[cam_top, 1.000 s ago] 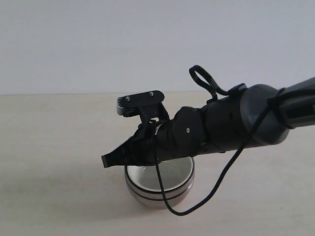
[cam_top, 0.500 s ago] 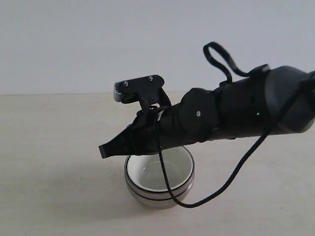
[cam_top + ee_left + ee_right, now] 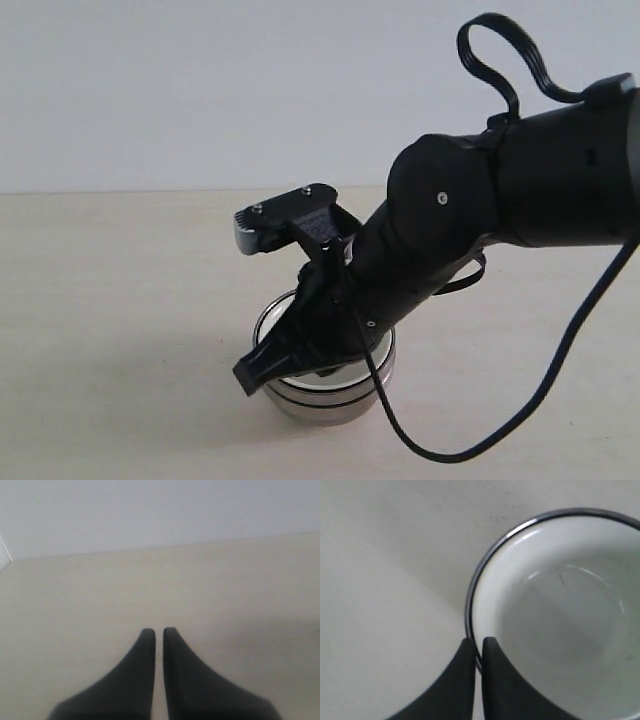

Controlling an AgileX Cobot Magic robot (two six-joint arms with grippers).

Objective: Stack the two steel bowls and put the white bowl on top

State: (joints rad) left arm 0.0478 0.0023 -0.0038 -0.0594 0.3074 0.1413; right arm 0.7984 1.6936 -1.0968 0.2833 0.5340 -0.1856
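Moving since a second ago, the right gripper (image 3: 258, 376), fingers shut on nothing, is above the white bowl (image 3: 560, 610), nested atop the two steel bowls (image 3: 330, 395) mid-table; stacking looks nearly done.

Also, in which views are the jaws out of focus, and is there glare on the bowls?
Left wrist view: the left gripper is soft and blurred, with soft shadow on the table. Right wrist view: the right gripper is blurred too, and thin glare streaks lie inside the white bowl. Exterior view: the steel bowls show bright bands, and the arm shades them.
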